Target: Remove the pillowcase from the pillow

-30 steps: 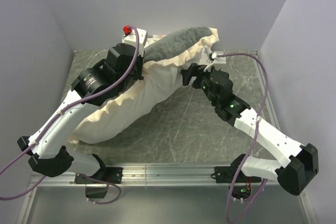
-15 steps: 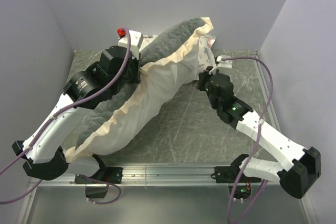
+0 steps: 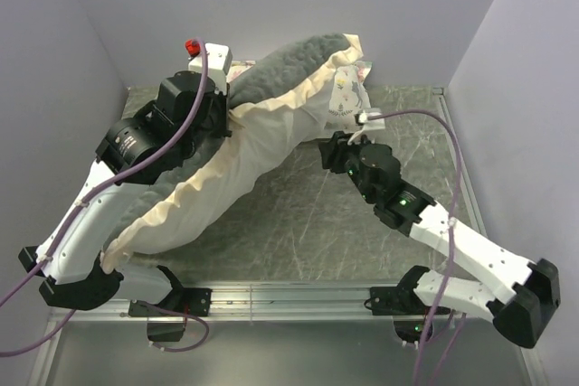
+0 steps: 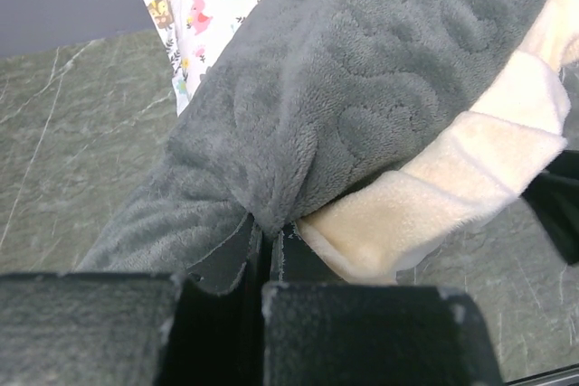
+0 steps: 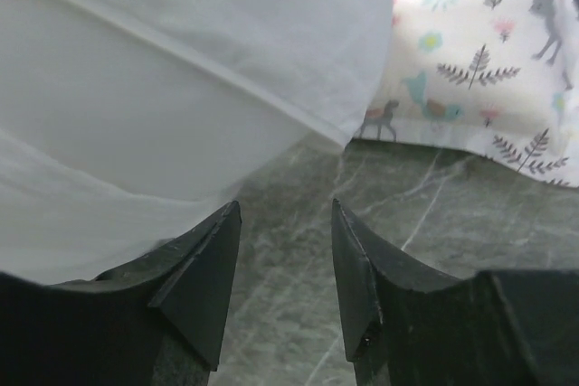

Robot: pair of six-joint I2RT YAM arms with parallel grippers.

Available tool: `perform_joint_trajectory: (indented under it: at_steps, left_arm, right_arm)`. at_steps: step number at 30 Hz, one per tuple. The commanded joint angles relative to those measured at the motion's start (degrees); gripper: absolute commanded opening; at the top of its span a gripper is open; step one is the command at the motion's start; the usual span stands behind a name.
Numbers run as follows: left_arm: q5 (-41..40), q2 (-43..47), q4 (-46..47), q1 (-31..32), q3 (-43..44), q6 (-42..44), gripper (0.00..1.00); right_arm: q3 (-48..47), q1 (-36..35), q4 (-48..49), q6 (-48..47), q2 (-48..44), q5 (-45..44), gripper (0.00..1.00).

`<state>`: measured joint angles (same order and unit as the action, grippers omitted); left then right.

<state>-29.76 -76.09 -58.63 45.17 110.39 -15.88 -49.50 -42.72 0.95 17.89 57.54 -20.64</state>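
Note:
The pillowcase (image 3: pixel 289 61), grey plush with a cream frill (image 3: pixel 185 201), drapes over the plain white pillow (image 3: pixel 267 155), which slants from front left to back centre. My left gripper (image 3: pixel 223 113) is shut on a fold of the grey plush (image 4: pixel 271 210) next to the frill (image 4: pixel 434 192) and holds it raised. My right gripper (image 3: pixel 331 155) is open and empty, high over the table beside the pillow's right edge. In the right wrist view its fingers (image 5: pixel 204 268) flank bare table, with the white pillow (image 5: pixel 172 88) just beyond on the left.
A small animal-and-tree print pillow (image 3: pixel 348 88) lies at the back, behind the big pillow; it also shows in the left wrist view (image 4: pixel 204 11) and the right wrist view (image 5: pixel 479 51). Grey walls close in the marble table (image 3: pixel 326 223) on three sides.
My left arm has pulled the pillowcase up and to the left, turning more grey plush outward along the left side. My right gripper has moved nearer and lower, off the pillow's end.

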Motion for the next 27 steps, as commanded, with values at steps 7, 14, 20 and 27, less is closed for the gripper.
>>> perform_joint_trajectory:
  at_steps: [7,14,20,27]
  left_arm:
    - [0.8,4.1,9.4,-0.1,5.8,-1.1,0.0]
    - [1.8,4.7,8.9,-0.1,5.6,-1.9,0.0]
    - [2.4,5.4,8.2,-0.1,5.3,-2.4,0.0]
    - [2.4,5.7,6.7,-0.1,5.9,-2.3,0.01]
  right_arm:
    - [2.6,-0.2,15.9,-1.0,8.3,-2.9,0.54]
    - [3.9,-0.2,23.4,-0.7,15.3,-18.7,0.52]
    - [5.1,0.0,31.4,-1.5,20.0,-24.6,0.62]
    - [0.5,0.7,35.0,-4.8,25.3,-21.8,0.57]
